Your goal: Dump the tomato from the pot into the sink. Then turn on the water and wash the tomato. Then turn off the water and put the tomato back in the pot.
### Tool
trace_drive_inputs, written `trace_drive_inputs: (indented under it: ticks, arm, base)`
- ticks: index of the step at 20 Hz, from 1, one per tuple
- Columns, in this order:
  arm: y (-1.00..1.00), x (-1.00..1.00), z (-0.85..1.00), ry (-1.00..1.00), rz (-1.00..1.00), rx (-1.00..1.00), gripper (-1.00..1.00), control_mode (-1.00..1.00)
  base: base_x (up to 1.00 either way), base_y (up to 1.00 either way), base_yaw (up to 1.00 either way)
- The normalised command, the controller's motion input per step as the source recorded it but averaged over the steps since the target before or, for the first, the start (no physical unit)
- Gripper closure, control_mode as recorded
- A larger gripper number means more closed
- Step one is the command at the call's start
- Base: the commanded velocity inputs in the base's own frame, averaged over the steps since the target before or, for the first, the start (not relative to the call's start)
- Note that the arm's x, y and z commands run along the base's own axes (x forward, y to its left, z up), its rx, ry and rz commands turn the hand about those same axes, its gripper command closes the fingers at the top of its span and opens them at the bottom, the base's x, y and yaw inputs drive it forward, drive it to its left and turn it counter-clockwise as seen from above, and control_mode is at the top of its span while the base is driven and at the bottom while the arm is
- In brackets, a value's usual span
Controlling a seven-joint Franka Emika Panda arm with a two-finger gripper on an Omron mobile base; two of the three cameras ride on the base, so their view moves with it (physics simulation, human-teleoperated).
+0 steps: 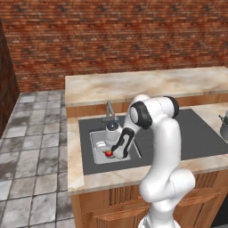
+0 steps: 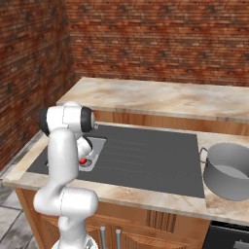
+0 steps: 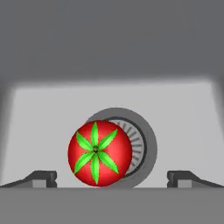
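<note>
The red tomato (image 3: 99, 152) with its green star-shaped stem lies on the sink floor, partly over the round drain (image 3: 139, 144). My gripper (image 3: 111, 179) hangs open just above it, one fingertip on each side, with clear gaps to the fruit. From the left base view the tomato (image 1: 108, 152) sits in the light grey basin (image 1: 99, 139) right below my hand. The right base view shows the tomato (image 2: 83, 160) as a red spot beside my arm. The grey pot (image 2: 229, 169) stands upright on the counter far right of the sink. No water runs from the faucet (image 1: 109, 111).
A dark grey plate with ribbed drainboard (image 2: 146, 155) spreads between the basin and the pot. A raised marble ledge (image 1: 147, 84) runs behind the sink before a brick wall. The pot's edge (image 1: 224, 124) shows at the right border of the left base view.
</note>
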Motion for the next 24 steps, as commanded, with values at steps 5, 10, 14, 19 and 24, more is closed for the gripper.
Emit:
trace_drive_inputs:
  ticks: [5,10,14,19,24]
  arm:
    - [0.0,0.23,-0.19,0.01,0.0,0.0,-1.0,-1.0]
    - [0.0,0.19,-0.17,0.03,0.0,0.0,-1.0,-1.0]
    - [0.01,0.18,-0.21,0.06,0.0,-0.01,1.0,-1.0]
    - [0.1,0.19,-0.16,0.08,0.0,-0.01,1.0,-1.0]
    - [0.01,0.14,0.0,0.02,0.0,0.0,1.0,-1.0]
  base:
    - [0.0,0.0,0.0]
    - [0.0,0.0,0.0]
    - [0.0,0.0,0.0]
    - [0.0,0.0,0.0]
    - [0.0,0.0,0.0]
